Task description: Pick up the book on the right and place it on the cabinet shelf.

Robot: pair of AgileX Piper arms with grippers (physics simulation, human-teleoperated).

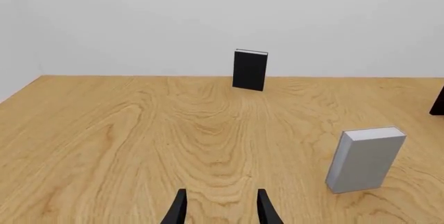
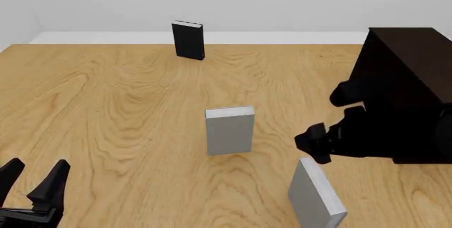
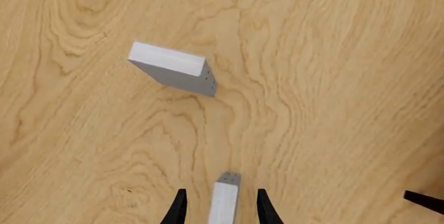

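Grey hardcover, the book (image 2: 316,196) on the right, stands upright on the table (image 2: 127,106) at the near right, plain-covered, with white page edges along its top. We see it in the right wrist view between the fingers of our right hand (image 3: 218,208), which is open above it, not touching. In the front view that hand (image 2: 314,142) is a dark shape against the dark brown cabinet (image 2: 406,80), and we cannot make out the cabinet shelf. Our left hand (image 2: 35,178) hovers open at the near left, cut by the picture's edge. The twin grey book (image 2: 229,130) stands mid-table; the black book (image 2: 188,39) stands far off.
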